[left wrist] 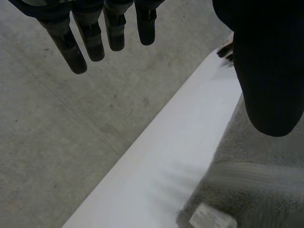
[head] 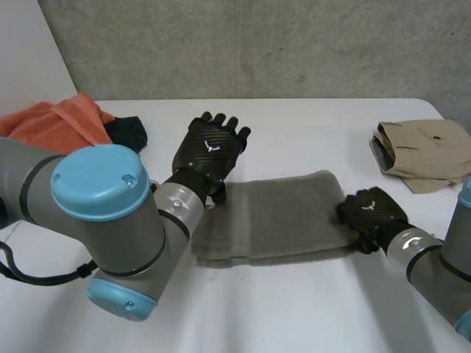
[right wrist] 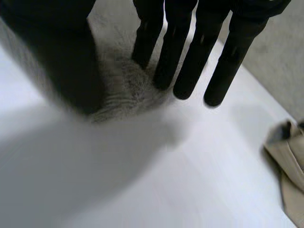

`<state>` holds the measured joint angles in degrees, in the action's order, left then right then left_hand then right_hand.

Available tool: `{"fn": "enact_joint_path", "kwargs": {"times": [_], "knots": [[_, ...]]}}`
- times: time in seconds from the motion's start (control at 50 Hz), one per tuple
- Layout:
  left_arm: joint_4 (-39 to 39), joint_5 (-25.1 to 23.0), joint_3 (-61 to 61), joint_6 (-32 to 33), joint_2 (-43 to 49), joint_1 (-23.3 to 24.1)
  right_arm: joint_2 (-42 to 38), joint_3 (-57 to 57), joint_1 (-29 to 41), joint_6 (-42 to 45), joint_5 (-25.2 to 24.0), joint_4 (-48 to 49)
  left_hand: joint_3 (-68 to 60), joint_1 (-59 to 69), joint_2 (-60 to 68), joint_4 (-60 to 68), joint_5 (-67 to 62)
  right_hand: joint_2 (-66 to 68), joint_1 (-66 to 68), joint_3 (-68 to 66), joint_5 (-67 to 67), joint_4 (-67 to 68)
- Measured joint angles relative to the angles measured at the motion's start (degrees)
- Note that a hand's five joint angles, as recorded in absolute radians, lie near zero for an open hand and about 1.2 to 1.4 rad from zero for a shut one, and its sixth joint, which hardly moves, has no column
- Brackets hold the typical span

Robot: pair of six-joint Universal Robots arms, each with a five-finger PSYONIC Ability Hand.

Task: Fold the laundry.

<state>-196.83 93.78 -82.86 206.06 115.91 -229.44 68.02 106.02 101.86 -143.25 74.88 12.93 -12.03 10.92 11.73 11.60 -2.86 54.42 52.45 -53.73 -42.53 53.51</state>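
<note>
A grey towel (head: 280,213) lies folded into a long strip across the middle of the white table (head: 294,301). My left hand (head: 210,147) hovers above the towel's left end, its fingers (left wrist: 90,38) straight and spread, holding nothing. In the left wrist view the towel (left wrist: 256,180) lies under the thumb, a small white label (left wrist: 211,218) at its corner. My right hand (head: 372,213) sits at the towel's right end. Its fingers (right wrist: 190,57) are partly curled, their tips over the towel's edge (right wrist: 123,85), with the thumb apart from them.
An orange cloth (head: 59,121) and a black cloth (head: 129,131) lie at the table's back left. A folded beige garment (head: 427,151) lies at the back right, behind my right hand and to its right. A grey wall stands behind the table.
</note>
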Motion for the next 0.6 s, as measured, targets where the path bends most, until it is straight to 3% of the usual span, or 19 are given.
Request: {"fn": "enact_joint_path", "kwargs": {"times": [0.02, 0.08, 0.26, 0.28, 0.42, 0.5, 0.54, 0.6], "knots": [[0.1, 0.0, -0.2, 0.0, 0.0, 0.0, -0.7, -0.2, -0.6, 1.9, 0.8, 0.0, 0.0, 0.0, 0.0, 0.0, 0.0, 7.6, 5.0, -7.6, -8.1, 7.7], [0.3, 0.1, -1.0, 0.0, -0.4, -0.1, -1.8, -1.4, -0.7, 5.2, 2.3, 0.5, 0.0, 0.0, 0.0, 0.0, 0.0, 12.7, 7.0, -13.9, -13.6, 14.4], [0.4, 0.3, -5.2, -0.1, -6.1, -2.2, -2.3, -9.2, 12.1, 2.1, 3.3, 3.7, 0.0, 0.0, 0.0, 0.0, 0.0, 12.7, 8.9, -14.3, -14.8, 15.1], [0.4, 0.3, -6.7, -0.1, -8.3, -3.6, -2.4, -11.8, 17.3, -1.3, 2.6, 4.7, 0.0, 0.0, 0.0, 0.0, 0.0, 12.7, 8.9, -14.3, -15.0, 15.1], [0.3, 0.4, -10.9, -1.5, -12.9, -8.3, -7.1, -16.4, 28.0, -8.4, -3.9, 5.9, 0.0, 0.0, 0.0, 0.0, 0.0, 12.5, 8.9, -13.8, -14.7, 14.6], [0.4, 0.3, -12.2, -3.8, -13.3, -9.7, -10.9, -17.9, 30.3, -9.6, -6.7, 5.7, 0.0, 0.0, 0.0, 0.0, 0.0, -20.9, -22.0, 20.6, 20.1, -20.1], [0.4, 0.3, -12.2, -4.8, -13.1, -10.0, -11.4, -18.1, 30.4, -10.6, -6.7, 5.6, 0.0, 0.0, 0.0, 0.0, 0.0, -21.9, -32.5, 32.4, 32.4, -32.1], [0.4, 0.2, -11.6, -6.9, -12.5, -10.0, -10.4, -18.2, 29.0, -14.2, -4.6, 5.5, 0.0, 0.0, 0.0, 0.0, 0.0, -21.9, -38.4, 40.5, 39.7, -40.3]]}}
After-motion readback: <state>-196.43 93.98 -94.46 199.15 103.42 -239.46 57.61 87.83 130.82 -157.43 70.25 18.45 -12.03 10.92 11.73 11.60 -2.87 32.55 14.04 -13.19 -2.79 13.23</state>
